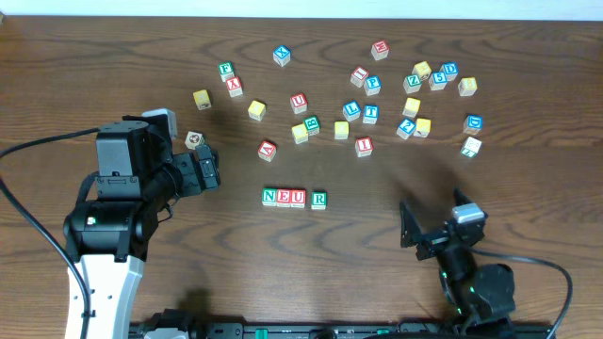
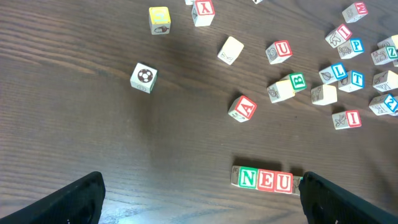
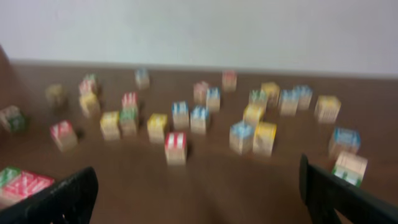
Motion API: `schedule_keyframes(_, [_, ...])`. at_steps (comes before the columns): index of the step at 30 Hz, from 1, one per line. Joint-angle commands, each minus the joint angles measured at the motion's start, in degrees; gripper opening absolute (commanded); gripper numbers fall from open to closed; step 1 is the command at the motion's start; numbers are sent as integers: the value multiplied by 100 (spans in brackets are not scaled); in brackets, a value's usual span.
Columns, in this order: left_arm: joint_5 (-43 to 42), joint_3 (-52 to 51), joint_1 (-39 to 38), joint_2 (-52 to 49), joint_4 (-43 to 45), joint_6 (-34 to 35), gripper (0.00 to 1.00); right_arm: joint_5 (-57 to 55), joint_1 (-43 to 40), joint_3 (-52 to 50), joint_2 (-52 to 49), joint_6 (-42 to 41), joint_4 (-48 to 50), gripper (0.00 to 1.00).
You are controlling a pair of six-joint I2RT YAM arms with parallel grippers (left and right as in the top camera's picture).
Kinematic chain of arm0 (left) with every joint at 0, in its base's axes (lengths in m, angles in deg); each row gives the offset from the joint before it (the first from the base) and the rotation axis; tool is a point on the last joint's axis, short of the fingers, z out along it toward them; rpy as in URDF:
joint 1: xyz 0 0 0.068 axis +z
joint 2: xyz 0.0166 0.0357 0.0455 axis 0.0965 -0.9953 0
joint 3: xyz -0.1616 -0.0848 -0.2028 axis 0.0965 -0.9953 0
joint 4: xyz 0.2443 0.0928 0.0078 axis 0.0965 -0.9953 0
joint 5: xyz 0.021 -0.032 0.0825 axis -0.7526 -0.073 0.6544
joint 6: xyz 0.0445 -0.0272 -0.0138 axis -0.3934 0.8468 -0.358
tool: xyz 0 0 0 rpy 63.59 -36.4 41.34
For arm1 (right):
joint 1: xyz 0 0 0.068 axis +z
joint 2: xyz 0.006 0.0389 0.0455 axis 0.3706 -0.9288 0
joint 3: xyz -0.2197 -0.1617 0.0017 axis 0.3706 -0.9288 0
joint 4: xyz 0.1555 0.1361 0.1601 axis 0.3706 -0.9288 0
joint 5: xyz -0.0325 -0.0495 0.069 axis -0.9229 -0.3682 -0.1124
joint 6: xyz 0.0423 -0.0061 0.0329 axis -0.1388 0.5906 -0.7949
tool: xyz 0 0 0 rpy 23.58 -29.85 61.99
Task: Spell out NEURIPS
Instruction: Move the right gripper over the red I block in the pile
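Three cubes reading N, E, U (image 1: pixel 284 198) stand touching in a row at mid-table, and a green R cube (image 1: pixel 318 199) sits just right of them with a small gap. A red I cube (image 1: pixel 364 146) lies among the loose cubes behind. My left gripper (image 1: pixel 211 169) hovers open and empty left of the row. In the left wrist view the N, E, U row (image 2: pixel 266 179) lies by the right finger (image 2: pixel 339 199), which hides the R. My right gripper (image 1: pixel 433 215) is open and empty at the front right. Its blurred view shows a red-faced cube (image 3: pixel 176 147) ahead.
Many loose letter cubes are scattered across the back of the table, among them a red A (image 1: pixel 268 149), a second red U (image 1: pixel 298 102), a green B (image 1: pixel 311 123), a blue L (image 1: pixel 351 109) and T (image 1: pixel 371 113). A football-picture cube (image 1: pixel 194 139) lies close to the left gripper.
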Motion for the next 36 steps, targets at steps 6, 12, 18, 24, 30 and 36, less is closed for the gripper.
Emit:
schedule_keyframes(6, [-72, 170, 33, -26, -22, -52, 98, 210, -44, 1370, -2059, 127, -42, 99])
schedule_keyframes(12, [-72, 170, 33, -26, -22, -52, 98, 472, -39, 3604, -4610, 354, -1080, 99])
schedule_keyframes(18, [-72, 170, 33, -26, -22, -52, 98, 1759, -39, 6028, -6959, 717, -2719, 99])
schedule_keyframes(24, [-72, 170, 33, -26, -22, -52, 98, 2299, -37, 6518, -7794, 693, -2476, 99])
schedule_keyframes(30, [-72, 170, 33, -26, -22, -52, 98, 1220, 35, 7180, -8185, -221, -3067, 99])
schedule_keyframes(36, [-72, 170, 33, -26, -22, -52, 98, 273, 402, 8487, -8835, -466, -4190, 99])
